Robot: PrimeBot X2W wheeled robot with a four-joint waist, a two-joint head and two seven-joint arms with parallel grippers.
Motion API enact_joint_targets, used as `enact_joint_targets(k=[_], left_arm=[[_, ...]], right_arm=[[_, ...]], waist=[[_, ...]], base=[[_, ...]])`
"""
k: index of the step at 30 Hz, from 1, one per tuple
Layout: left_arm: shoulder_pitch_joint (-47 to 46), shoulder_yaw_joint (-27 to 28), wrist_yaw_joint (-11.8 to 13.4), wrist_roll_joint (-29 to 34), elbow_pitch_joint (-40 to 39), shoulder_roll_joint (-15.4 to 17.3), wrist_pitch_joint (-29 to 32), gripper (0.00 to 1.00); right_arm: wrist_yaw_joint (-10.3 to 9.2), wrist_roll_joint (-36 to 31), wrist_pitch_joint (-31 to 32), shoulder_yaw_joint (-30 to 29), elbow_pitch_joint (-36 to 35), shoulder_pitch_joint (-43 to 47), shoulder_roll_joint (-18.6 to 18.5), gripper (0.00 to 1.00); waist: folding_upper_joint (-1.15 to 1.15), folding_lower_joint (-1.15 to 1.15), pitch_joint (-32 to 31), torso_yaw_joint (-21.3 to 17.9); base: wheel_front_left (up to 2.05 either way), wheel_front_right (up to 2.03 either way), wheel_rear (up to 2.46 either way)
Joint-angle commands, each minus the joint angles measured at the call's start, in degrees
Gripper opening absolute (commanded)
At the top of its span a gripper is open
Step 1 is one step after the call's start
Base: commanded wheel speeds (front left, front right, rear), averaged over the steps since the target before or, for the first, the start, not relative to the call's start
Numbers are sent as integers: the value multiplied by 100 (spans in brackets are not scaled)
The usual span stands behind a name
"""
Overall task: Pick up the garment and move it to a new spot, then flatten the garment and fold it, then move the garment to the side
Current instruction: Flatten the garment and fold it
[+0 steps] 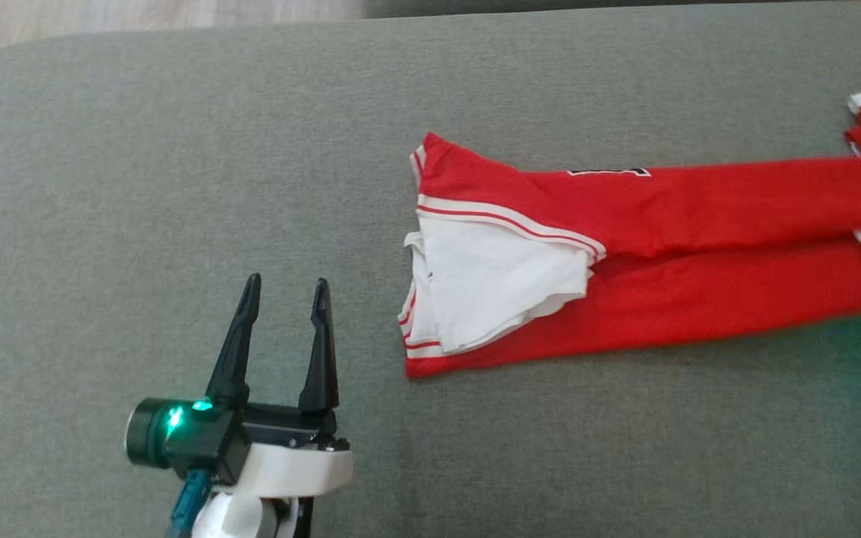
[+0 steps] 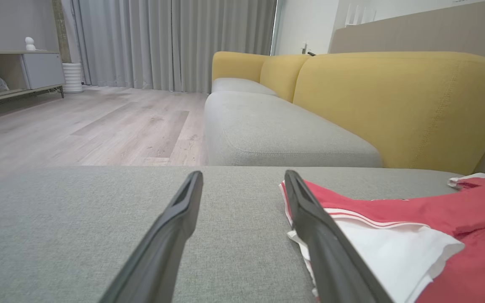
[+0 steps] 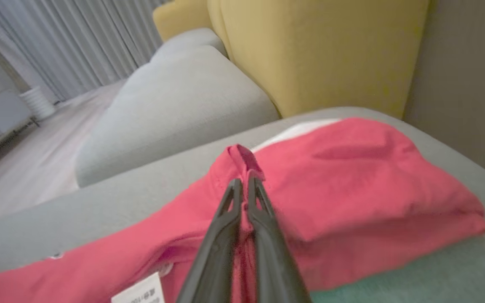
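Clamped on only a thin fold of the garment (image 3: 352, 176), the right gripper (image 3: 244, 185) risked losing it when lifting, while the left gripper (image 1: 286, 291) stood open.

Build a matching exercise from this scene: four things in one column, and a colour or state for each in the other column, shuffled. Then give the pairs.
Column one
1. left gripper
2. right gripper
3. garment
4. sofa back

Column two
A. yellow
B. shut, pinching a fold of red cloth
C. open, over the bare grey cushion
D. red and white, lying stretched out on the cushion

Pairs: 1-C, 2-B, 3-D, 4-A
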Motion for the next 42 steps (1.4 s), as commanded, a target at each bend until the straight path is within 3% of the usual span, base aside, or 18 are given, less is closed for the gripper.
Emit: enact_joint_targets(k=[1, 7, 8, 15, 19, 28, 29, 30, 31, 36, 42], left_arm=[[-46, 258, -22, 71, -148, -31, -36, 100], [-74, 339, -176, 114, -79, -130, -36, 100], [-74, 339, -176, 114, -79, -130, -36, 100], [-130, 380, -326, 114, 27, -251, -36, 100], [-164, 418, -404, 104, 85, -308, -36, 100], [-199, 392, -516, 80, 210, -355, -36, 100], [-201, 380, -526, 74, 232, -357, -36, 100], [-207, 369, -535, 69, 248, -358, -36, 100], [-214, 361, -541, 63, 260, -360, -36, 100], [-189, 376, -526, 6, 288, -362, -36, 100], [-99, 433, -535, -20, 343, -363, -36, 100]], right_arm=[[-4, 96, 180, -11, -547, -16, -194, 0], [-4, 480, 1277, -235, -2636, 118, 414, 0], [-4, 480, 1277, -235, -2636, 118, 414, 0], [-4, 197, 2235, 321, -4228, 156, 1644, 0], [-4, -227, 2465, 1223, -4266, 95, 2285, 0], [-4, -403, 1924, 2307, -2958, -65, 2583, 0], [-4, -375, 1852, 2415, -2791, -98, 2586, 20], [-4, -366, 1748, 2508, -2654, -148, 2587, 80], [-4, -303, 1641, 2587, -2541, -194, 2588, 100], [-4, 2, 1204, 2713, -2317, -392, 2590, 100], [-4, -144, 619, 1993, -2426, -172, 2499, 100]], waist=[[0, 0, 3, -47], [0, 0, 19, -51], [0, 0, 19, -51], [0, 0, 35, 160], [0, 0, 58, 365], [0, 0, 103, 711], [0, 0, 107, 740], [0, 0, 108, 761], [0, 0, 109, 776], [0, 0, 29, 761], [0, 0, -272, 574]], base=[[0, 0, 0], [0, 0, 0], [0, 0, 0], [0, 0, 0], [0, 0, 0], [0, 0, 0], [0, 0, 0], [0, 0, 0], [0, 0, 0], [0, 0, 0], [0, 0, 0]])
